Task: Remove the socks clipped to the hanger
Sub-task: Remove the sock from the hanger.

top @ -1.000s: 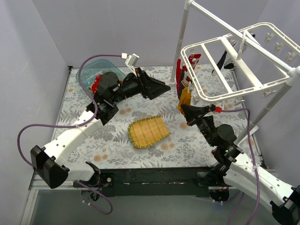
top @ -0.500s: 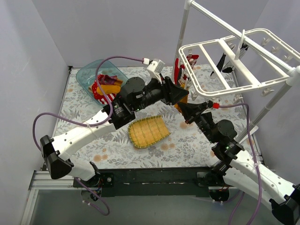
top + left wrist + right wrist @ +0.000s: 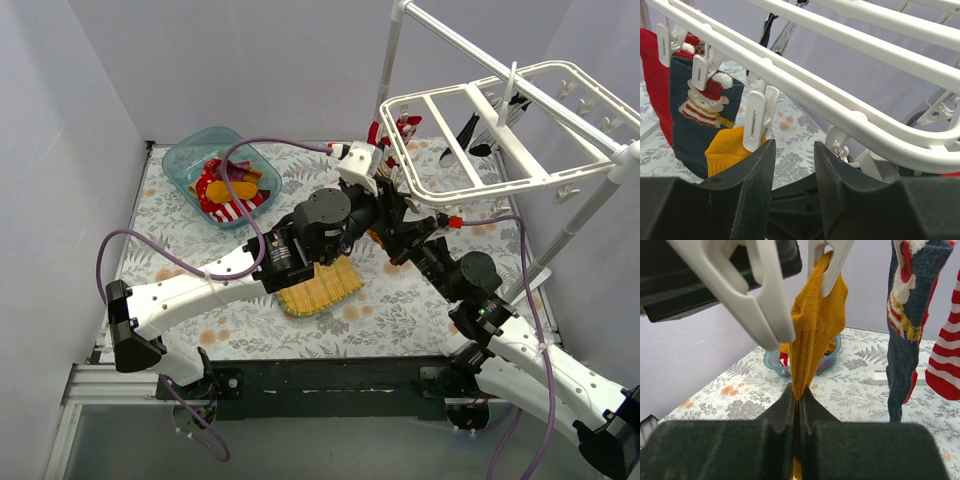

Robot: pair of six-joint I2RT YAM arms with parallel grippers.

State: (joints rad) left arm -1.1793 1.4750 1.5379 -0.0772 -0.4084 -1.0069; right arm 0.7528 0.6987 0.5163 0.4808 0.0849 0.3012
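The white hanger [image 3: 480, 140] hangs from the pole stand at the right. A mustard yellow sock [image 3: 815, 325] hangs from a white clip [image 3: 756, 120] on its near left rim. Beside it hang a navy sock with a bear [image 3: 700, 115], a red sock [image 3: 652, 75] and a red-and-white striped sock [image 3: 945, 355]. Black socks [image 3: 470, 135] hang further back. My right gripper [image 3: 799, 400] is shut on the yellow sock's lower end. My left gripper [image 3: 794, 165] is open and empty just under the hanger rim [image 3: 840, 100], right of that clip.
A clear teal container [image 3: 180, 160] with several removed socks stands at the back left. A yellow woven mat [image 3: 320, 285] lies mid-table, partly under my left arm. The white pole stand [image 3: 395, 70] rises behind the hanger. Walls close in on the left and back.
My left arm has swung right from the container to the hanger's near left rim. My right gripper has kept its hold on the yellow sock.
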